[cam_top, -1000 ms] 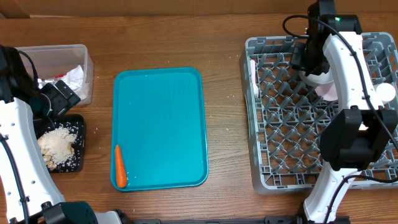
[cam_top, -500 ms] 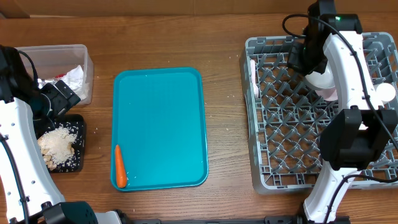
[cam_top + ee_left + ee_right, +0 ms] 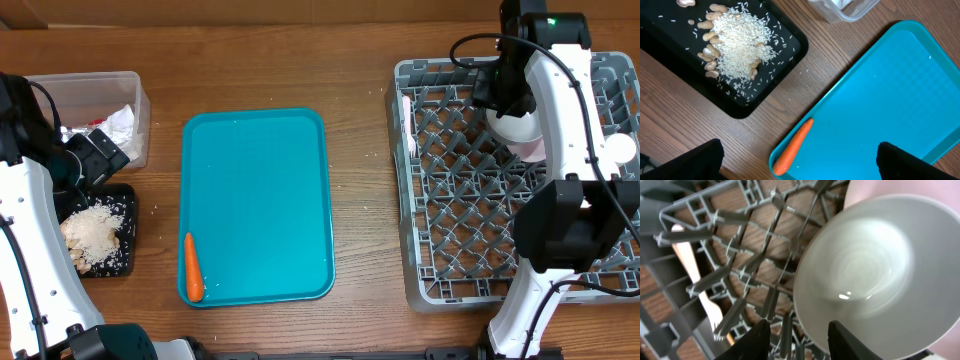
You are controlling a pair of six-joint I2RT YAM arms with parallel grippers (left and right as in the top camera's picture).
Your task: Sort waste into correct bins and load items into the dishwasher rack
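As seen from overhead, the small orange carrot (image 3: 193, 268) lies at the teal tray's (image 3: 260, 180) lower-left corner, and a white bowl (image 3: 515, 127) sits in the dishwasher rack (image 3: 430, 250).

Left wrist: the left gripper (image 3: 800, 162) is spread wide and empty above the table. Peanuts (image 3: 710, 50) and rice (image 3: 740, 45) lie in the black tray (image 3: 670, 65).

Right wrist: the right gripper (image 3: 800, 340) is parted, its fingers either side of the bowl's rim.

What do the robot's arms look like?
Both the left arm and the right arm have smooth white shells with chunky black joints. Thin black cables loop off the right one, and a tiny green light glows on one of its black parts. The fingers at the ends are black.
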